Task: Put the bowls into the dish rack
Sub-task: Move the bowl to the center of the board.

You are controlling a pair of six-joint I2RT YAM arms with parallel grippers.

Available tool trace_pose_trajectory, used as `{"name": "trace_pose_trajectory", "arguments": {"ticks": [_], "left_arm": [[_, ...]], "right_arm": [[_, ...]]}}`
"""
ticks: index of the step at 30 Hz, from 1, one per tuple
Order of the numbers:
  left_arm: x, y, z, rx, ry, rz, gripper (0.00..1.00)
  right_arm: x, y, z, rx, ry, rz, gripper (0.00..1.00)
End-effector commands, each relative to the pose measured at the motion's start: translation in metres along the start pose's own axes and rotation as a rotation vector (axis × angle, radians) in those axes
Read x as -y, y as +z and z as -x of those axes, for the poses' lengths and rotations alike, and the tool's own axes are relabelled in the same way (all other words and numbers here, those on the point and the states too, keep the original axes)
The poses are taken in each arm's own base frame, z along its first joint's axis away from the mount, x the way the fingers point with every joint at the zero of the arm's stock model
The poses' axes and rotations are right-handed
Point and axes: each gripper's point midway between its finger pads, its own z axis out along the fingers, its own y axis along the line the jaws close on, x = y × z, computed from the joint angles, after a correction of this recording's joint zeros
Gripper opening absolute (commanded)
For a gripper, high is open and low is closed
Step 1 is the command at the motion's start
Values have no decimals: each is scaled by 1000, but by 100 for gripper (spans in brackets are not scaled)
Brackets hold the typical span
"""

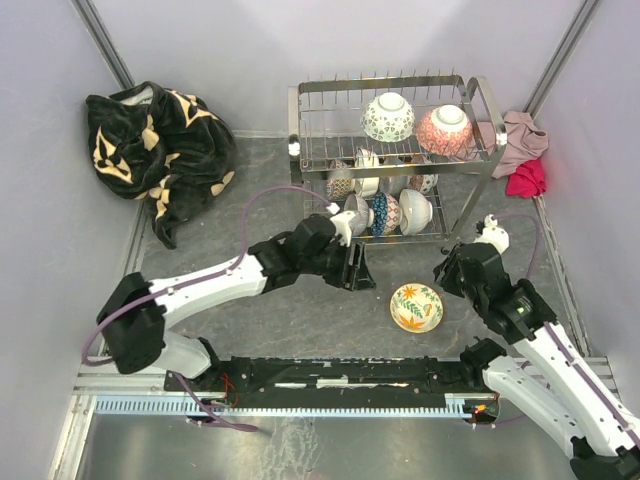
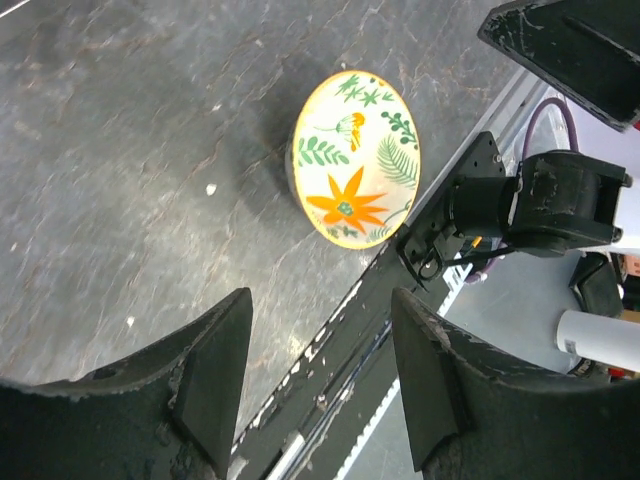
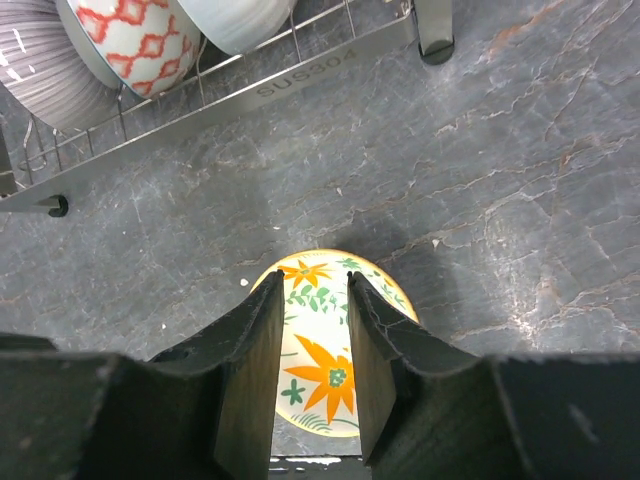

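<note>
The right claw point(image 3: 314, 300) hovers over the flowered bowl point(image 1: 416, 306), narrow and empty, seemingly lined up to pinch its rim. The left claw point(image 2: 320, 320) gapes wide, holding nothing. This 1 bowl sits by the worktop's point(image 1: 250, 200) near edge, apart from the dish rack point(image 3: 300, 85).

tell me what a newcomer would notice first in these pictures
The chrome dish rack at the far side, with patterned bowls on both tiers, draws the eye first. Next comes the lone floral bowl on the dark tabletop in front of it, between the left gripper and right gripper. A black and cream blanket lies crumpled in the far left corner.
</note>
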Motion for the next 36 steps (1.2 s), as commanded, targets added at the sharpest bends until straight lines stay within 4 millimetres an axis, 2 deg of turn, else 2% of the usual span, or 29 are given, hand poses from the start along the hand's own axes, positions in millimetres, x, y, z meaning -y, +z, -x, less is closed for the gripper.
{"name": "trace_pose_trajectory", "arguments": {"ticks": [1,7,12,19,27,31,36], "left_arm": [[39,20,24,30,137,-127,64],[33,62,7,-47,156,-91,64],[17,94,-11,-112,160,-55,64],[6,118,-18,-133,163,-41,64],[20,134,-30,-161,192,-85,61],[15,139,-36,-167,216,-55,52],[6,143,-39,-179,230,-18,25]], "right_arm": [[1,-20,23,75,1,1,40],[9,-29,23,94,16,1,40],[11,-29,18,90,17,5,40],[13,-28,14,82,12,11,40],[13,-25,7,69,12,24,40],[12,-22,4,61,12,31,40],[12,-21,1,54,9,36,40]]}}
